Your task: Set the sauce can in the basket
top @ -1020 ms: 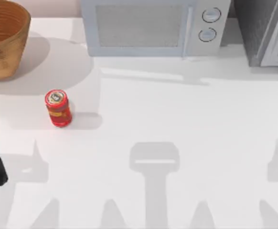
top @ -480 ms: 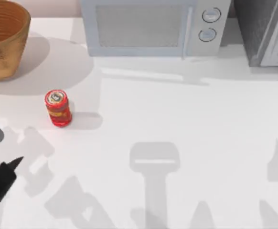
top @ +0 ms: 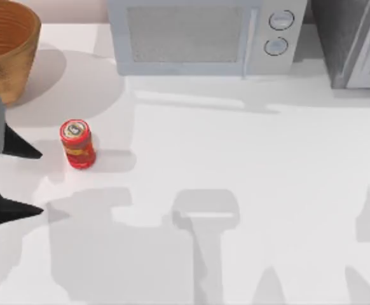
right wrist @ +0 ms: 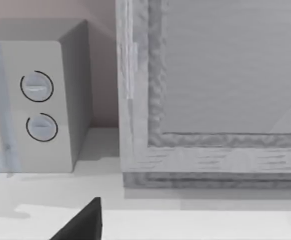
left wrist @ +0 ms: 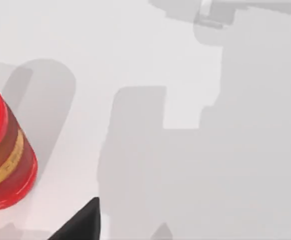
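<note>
At table's left edge, left tool (top: 40,181) spread apart beside upright sauce can (top: 77,144), basket (top: 4,57) behind.

White table (top: 248,165): can (top: 77,144), basket (top: 4,51), microwave (top: 201,37).

The left gripper (top: 39,182) has two black fingers (top: 21,147), each shaped like a long, narrow wedge that gets thin to a sharp tip. Their surface is matt and plain, with no markings, screws or cables to see. Behind the upper finger sits a smooth grey block with rounded edges. In each wrist view, one black pointed finger tip (left wrist: 80,222) shows, flat-sided and dark.
</note>
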You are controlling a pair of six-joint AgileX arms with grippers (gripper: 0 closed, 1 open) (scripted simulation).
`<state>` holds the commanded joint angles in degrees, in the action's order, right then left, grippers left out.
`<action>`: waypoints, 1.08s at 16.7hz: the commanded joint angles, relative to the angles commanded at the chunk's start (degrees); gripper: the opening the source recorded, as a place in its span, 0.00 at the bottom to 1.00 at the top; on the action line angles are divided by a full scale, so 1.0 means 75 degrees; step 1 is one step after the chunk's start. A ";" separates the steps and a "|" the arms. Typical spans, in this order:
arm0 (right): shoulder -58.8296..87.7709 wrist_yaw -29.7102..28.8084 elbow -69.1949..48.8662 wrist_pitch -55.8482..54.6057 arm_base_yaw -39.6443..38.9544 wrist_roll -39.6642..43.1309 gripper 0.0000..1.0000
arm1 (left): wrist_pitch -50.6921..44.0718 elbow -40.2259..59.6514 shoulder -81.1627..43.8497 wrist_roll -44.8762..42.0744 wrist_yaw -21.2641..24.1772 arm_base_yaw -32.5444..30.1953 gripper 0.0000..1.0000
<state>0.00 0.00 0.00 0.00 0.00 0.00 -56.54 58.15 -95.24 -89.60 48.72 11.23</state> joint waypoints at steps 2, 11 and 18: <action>0.0000 0.0000 0.0000 0.0000 0.0000 0.0000 1.00 | -0.0964 0.0991 -0.1592 -0.1534 0.0833 0.0190 1.00; 0.0000 0.0000 0.0000 0.0000 0.0000 0.0000 1.00 | -0.4211 0.4581 -0.6778 -0.6694 0.3628 0.0665 1.00; 0.0000 0.0000 0.0000 0.0000 0.0000 0.0000 1.00 | -0.4737 0.5354 -0.7439 -0.7532 0.4078 0.0608 1.00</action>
<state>0.00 0.00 0.00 0.00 0.00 0.00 -92.07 98.30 -151.03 -146.10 79.30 15.78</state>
